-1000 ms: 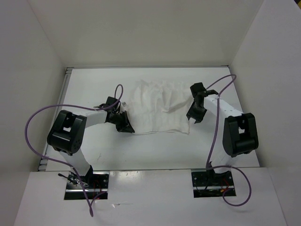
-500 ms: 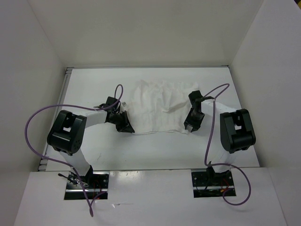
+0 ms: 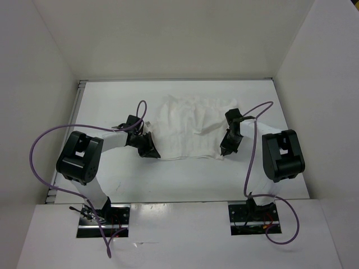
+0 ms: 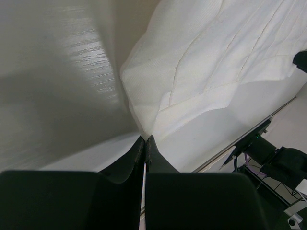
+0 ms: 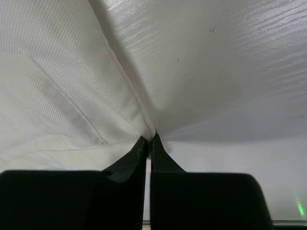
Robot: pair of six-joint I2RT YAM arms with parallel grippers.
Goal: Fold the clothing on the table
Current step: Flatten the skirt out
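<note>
— Fabric first: where's the clothing [image 3: 190,128]?
— Centre of the tabletop [image 3: 168,179], spread out and wrinkled.
— And each tool?
— Both closed tight. The left tool [image 3: 150,152] pinches its lower-left corner, and the right tool [image 3: 225,151] is clamped on the lower-right corner.

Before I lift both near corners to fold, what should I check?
1. Left jaws shut on the clothing at its near left corner: ok.
2. Right jaws shut on the near right corner: ok.
3. How much fabric each pinch holds: cannot tell.
4. Garment lying flat on the table: not ok, it is wrinkled, with a crease near its right side.
5. Right arm's purple cable clear of the fabric: cannot tell.
</note>
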